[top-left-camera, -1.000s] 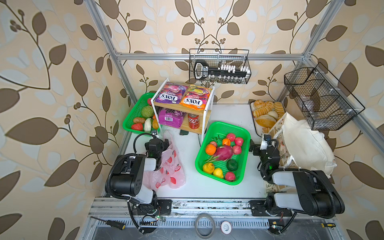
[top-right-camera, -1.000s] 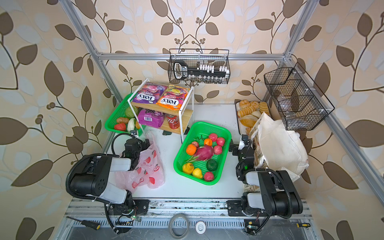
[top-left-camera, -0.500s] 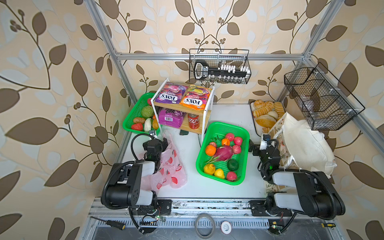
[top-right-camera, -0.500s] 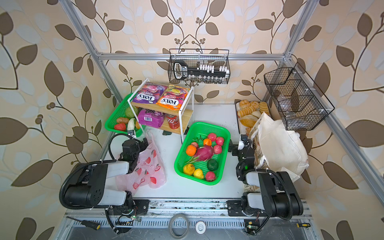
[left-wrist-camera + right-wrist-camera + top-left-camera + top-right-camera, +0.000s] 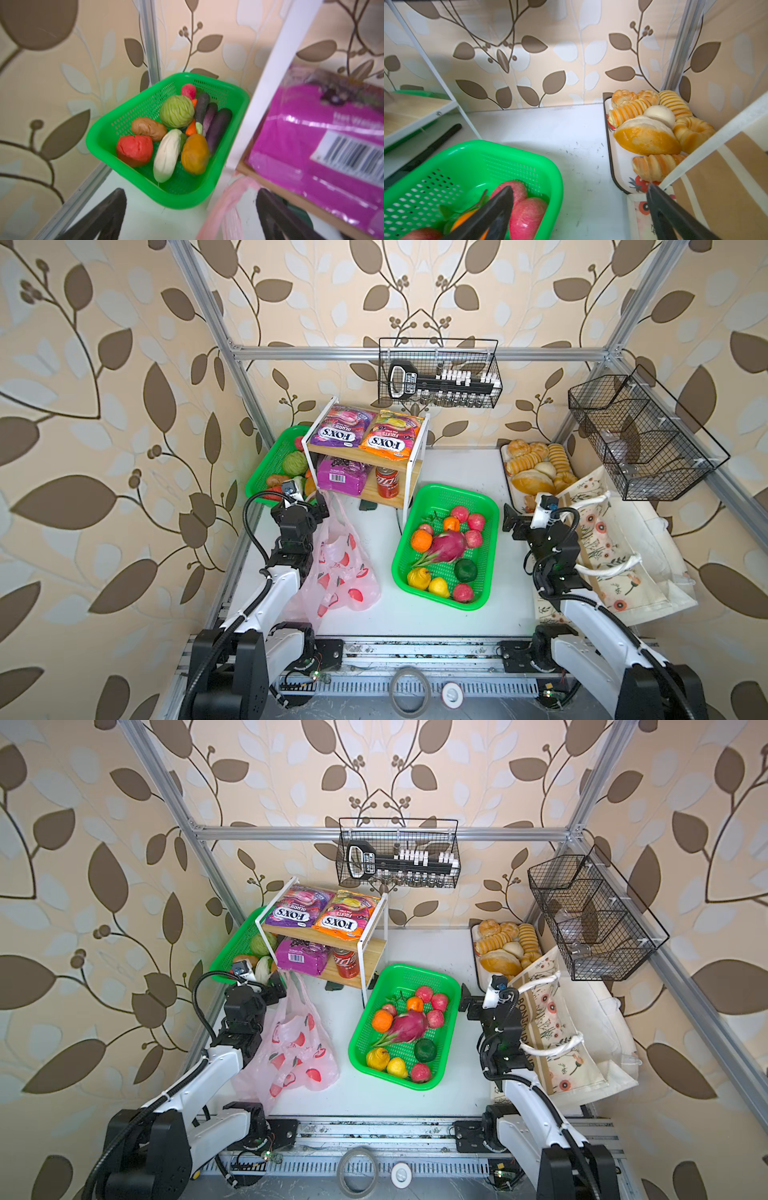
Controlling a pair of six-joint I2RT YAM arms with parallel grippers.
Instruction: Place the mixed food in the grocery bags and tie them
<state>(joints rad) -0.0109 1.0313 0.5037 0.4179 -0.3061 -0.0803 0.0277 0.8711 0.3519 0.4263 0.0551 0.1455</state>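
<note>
The pink plastic bag (image 5: 338,572) stands drawn up at the left, and its handle (image 5: 227,209) runs between the fingers of my open left gripper (image 5: 191,200), ungripped. That left gripper (image 5: 300,512) hovers by the shelf's front leg. The canvas tote (image 5: 615,556) lies at the right, beside my open, empty right gripper (image 5: 532,522) (image 5: 580,190). The orange FOX'S packet (image 5: 390,437) sits on the top shelf. Below it are the magenta packet (image 5: 340,477) and cola can (image 5: 386,487). The dragon fruit (image 5: 446,545), orange (image 5: 421,540) and yellow pear (image 5: 438,586) lie in the middle green basket (image 5: 490,506).
A purple FOX'S packet (image 5: 338,431) shares the top shelf. A green basket of vegetables (image 5: 99,145) sits in the back left corner. A tray of bread rolls (image 5: 610,166) stands at the back right. Wire baskets (image 5: 440,373) hang on the rear and right frame.
My left arm has risen, carrying its open gripper almost straight up. The right gripper has risen too.
</note>
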